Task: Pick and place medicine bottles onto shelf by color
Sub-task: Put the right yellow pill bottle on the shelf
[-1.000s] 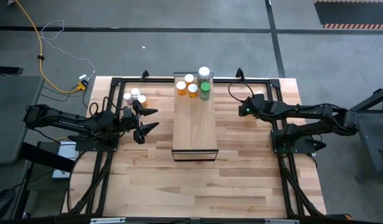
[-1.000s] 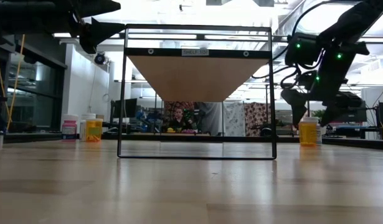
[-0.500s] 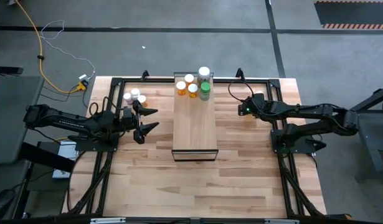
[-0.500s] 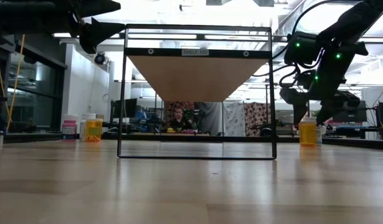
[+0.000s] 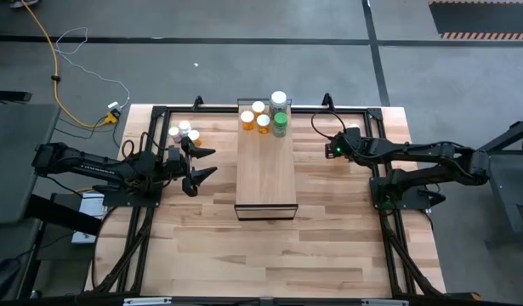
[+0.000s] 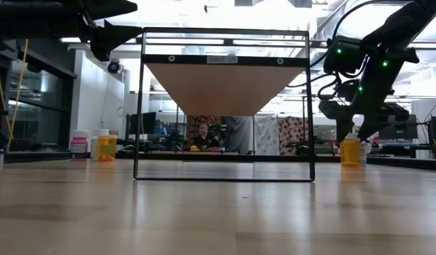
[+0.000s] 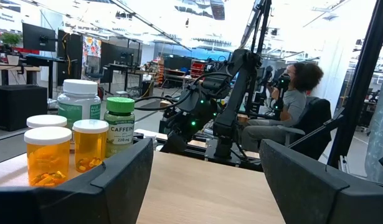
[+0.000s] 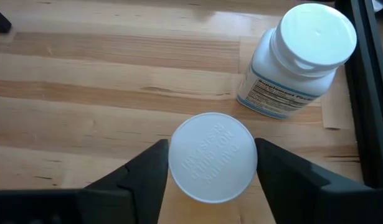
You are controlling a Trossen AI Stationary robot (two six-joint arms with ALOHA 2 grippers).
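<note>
Butcher-block planks make up the table (image 5: 270,255), and on its middle stands the shelf (image 5: 265,174), a long pale wood block with a dark lower edge. On the shelf's far end five medicine bottles cluster: three orange bottles (image 5: 254,116), a green bottle (image 5: 281,126) and a taller clear bottle (image 5: 279,102) (the left wrist view reads a green cap on the one labelled caffeine). Left of the shelf, the left gripper (image 5: 201,163) hangs above the table with its fingers spread wide and nothing between them; just beyond it, three more bottles (image 5: 184,131) stand on the table. Right of the shelf, the right gripper (image 8: 211,163) has a finger on either side of an orange bottle's white cap (image 8: 213,157), touching or nearly touching it. A white supplement bottle (image 8: 300,59) stands just beside that one.
</note>
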